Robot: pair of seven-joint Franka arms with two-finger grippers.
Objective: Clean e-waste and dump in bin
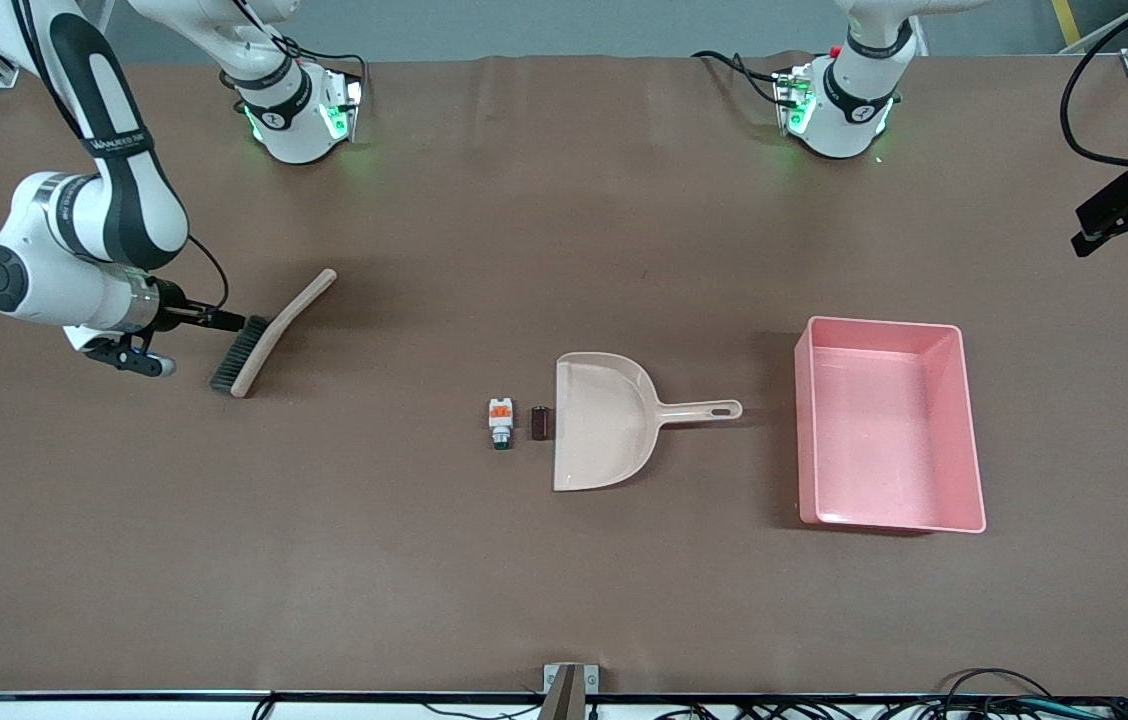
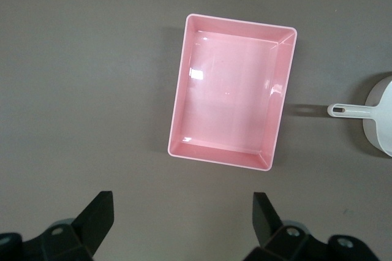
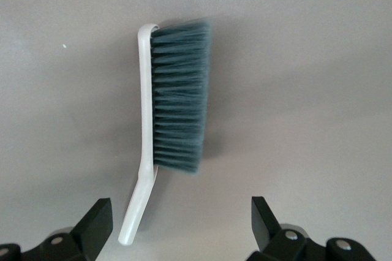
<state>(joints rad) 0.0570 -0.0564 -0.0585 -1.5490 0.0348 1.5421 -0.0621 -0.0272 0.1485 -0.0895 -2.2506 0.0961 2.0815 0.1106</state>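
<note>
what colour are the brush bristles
Dark teal, on the brush; the right wrist view shows them best.

Both arms [image 1: 74,240] are glossy white with black joint bands; one grey band carries small white lettering. Each base [image 1: 299,110] is a white dome with a black collar, green indicator lights and black cables. Right gripper [image 3: 180,224] fingers [image 3: 95,221] are black and wedge-shaped on grey mounts with silver screws; left gripper [image 2: 184,221] matches.
</note>
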